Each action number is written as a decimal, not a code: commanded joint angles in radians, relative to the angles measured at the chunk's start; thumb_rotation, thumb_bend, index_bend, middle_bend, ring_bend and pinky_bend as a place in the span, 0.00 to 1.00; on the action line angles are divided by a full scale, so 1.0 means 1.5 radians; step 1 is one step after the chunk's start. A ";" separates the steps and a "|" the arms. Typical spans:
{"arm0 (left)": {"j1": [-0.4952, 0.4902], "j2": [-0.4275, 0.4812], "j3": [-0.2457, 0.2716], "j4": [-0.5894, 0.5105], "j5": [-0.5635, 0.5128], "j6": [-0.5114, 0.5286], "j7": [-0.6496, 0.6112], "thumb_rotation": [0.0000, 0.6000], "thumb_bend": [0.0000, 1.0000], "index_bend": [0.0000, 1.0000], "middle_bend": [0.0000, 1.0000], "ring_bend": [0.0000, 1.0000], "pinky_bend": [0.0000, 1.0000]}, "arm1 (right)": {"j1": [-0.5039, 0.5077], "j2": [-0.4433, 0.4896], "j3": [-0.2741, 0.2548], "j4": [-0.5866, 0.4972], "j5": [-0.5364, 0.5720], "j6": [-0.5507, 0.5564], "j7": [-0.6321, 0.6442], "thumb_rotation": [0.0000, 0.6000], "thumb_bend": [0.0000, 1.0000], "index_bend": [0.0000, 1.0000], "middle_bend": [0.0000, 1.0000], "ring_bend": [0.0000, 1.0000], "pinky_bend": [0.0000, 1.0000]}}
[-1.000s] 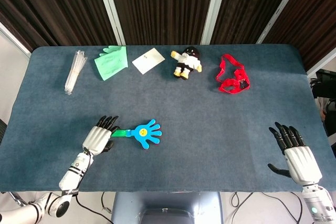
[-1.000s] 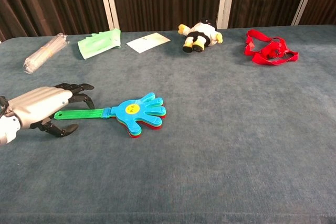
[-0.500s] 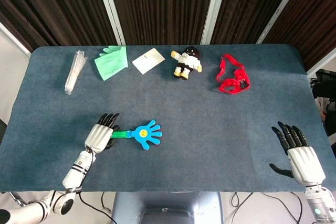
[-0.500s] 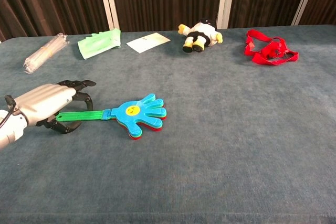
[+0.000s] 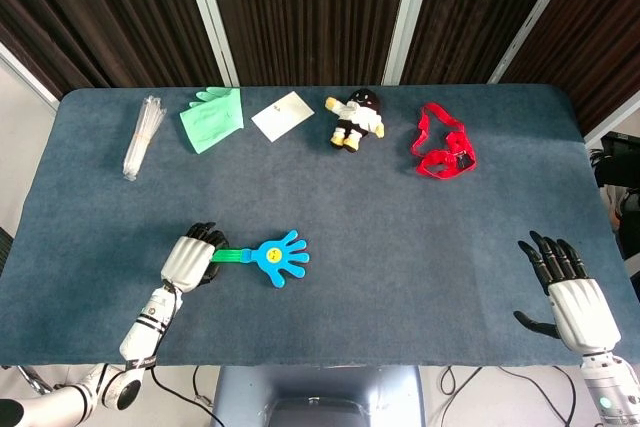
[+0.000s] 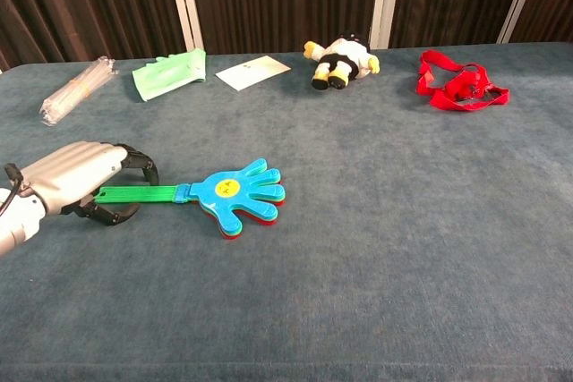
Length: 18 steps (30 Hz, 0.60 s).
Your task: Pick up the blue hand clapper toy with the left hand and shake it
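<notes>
The blue hand clapper toy lies flat on the blue table cloth, left of centre near the front, its green handle pointing left. My left hand has its fingers curled round the end of that handle, and the toy still rests on the table. At the front right corner my right hand hovers above the table with its fingers spread and nothing in it; only the head view shows it.
Along the far edge lie a clear packet of sticks, a green glove-shaped sheet, a white card, a small plush doll and a red strap.
My left hand's fingers, spread over the handle before, have curled in round it. The clapper has shifted slightly; the right hand has barely moved.
</notes>
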<state>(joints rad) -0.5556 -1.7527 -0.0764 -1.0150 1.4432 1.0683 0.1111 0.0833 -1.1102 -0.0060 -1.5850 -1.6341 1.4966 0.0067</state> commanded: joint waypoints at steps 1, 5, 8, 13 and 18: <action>-0.003 -0.007 0.001 0.019 0.011 0.010 -0.040 1.00 0.44 0.64 0.63 0.42 0.44 | 0.000 0.000 0.000 0.000 0.000 -0.001 0.000 1.00 0.15 0.00 0.00 0.00 0.00; -0.002 -0.013 0.010 0.041 0.034 0.031 -0.094 1.00 0.47 0.67 0.70 0.50 0.59 | 0.001 0.000 0.000 0.000 0.000 -0.002 0.000 1.00 0.15 0.00 0.00 0.00 0.00; -0.001 -0.022 0.013 0.063 0.047 0.053 -0.131 1.00 0.49 0.69 0.73 0.54 0.71 | 0.001 0.001 -0.001 0.000 0.000 -0.005 0.001 1.00 0.15 0.00 0.00 0.00 0.00; 0.000 -0.030 0.019 0.093 0.063 0.075 -0.193 1.00 0.54 0.73 0.79 0.61 0.84 | 0.002 0.001 -0.001 -0.001 0.001 -0.005 0.001 1.00 0.15 0.00 0.00 0.00 0.00; 0.001 -0.034 0.024 0.111 0.067 0.079 -0.233 1.00 0.58 0.76 0.83 0.65 0.89 | 0.002 0.001 -0.003 -0.002 0.000 -0.008 0.001 1.00 0.15 0.00 0.00 0.00 0.00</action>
<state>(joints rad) -0.5549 -1.7997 -0.0437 -0.8575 1.5405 1.1837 -0.2295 0.0864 -1.1086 -0.0095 -1.5883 -1.6338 1.4853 0.0085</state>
